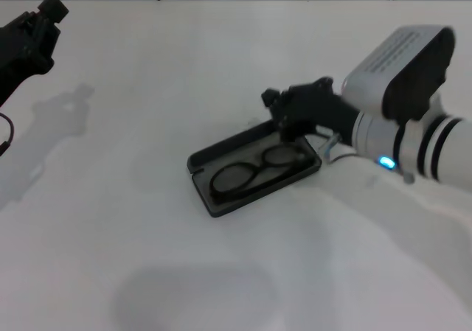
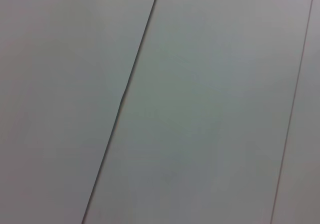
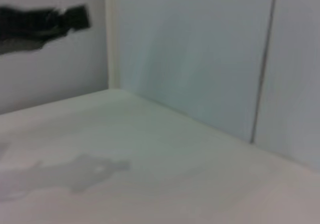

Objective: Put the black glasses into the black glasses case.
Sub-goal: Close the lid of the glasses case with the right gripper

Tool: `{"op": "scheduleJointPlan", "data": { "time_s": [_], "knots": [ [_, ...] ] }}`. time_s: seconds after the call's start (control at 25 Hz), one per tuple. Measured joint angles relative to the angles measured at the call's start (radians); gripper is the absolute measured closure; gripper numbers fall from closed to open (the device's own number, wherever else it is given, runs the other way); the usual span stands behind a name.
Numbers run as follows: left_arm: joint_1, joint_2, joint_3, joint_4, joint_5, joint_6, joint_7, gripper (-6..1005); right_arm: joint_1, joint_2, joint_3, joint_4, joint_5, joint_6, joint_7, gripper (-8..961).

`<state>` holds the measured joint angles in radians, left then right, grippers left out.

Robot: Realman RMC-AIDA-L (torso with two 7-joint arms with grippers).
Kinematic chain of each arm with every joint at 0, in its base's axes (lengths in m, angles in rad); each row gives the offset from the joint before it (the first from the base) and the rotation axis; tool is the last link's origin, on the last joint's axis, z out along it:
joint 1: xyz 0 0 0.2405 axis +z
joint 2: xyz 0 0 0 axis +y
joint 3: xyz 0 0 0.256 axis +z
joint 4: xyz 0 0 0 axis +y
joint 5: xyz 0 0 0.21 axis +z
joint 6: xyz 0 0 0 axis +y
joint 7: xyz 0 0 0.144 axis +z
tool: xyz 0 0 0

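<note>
The black glasses case (image 1: 200,162) lies open near the middle of the white table in the head view. The black glasses (image 1: 253,172) rest inside it, lenses up, on the grey lining. My right gripper (image 1: 285,122) hangs over the case's right end, at or just above the right lens; I cannot make out whether it touches the frame. My left gripper (image 1: 43,23) is held up at the far left, well away from the case. It also shows far off as a dark shape, the left gripper (image 3: 47,22), in the right wrist view.
The white table (image 1: 133,257) spreads around the case. A pale panelled wall (image 2: 200,104) with thin dark seams fills the left wrist view. The table's back edge meets the wall (image 3: 190,54) in the right wrist view.
</note>
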<state>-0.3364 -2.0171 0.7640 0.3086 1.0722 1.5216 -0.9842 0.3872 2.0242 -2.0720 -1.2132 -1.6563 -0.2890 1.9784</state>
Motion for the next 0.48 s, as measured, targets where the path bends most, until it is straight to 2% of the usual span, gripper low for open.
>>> {"op": "scheduleJointPlan", "data": {
  "time_s": [0.28, 0.48],
  "knots": [
    [-0.003, -0.002, 0.0, 0.0, 0.0, -0.001, 0.001, 958, 0.029, 0.001, 0.218, -0.008, 0.092, -0.213, -0.086, 928],
    [-0.002, -0.006, 0.0, -0.002, 0.001, -0.001, 0.001, 959, 0.106, -0.002, 0.474, 0.076, 0.161, -0.504, -0.128, 928]
  ]
}}
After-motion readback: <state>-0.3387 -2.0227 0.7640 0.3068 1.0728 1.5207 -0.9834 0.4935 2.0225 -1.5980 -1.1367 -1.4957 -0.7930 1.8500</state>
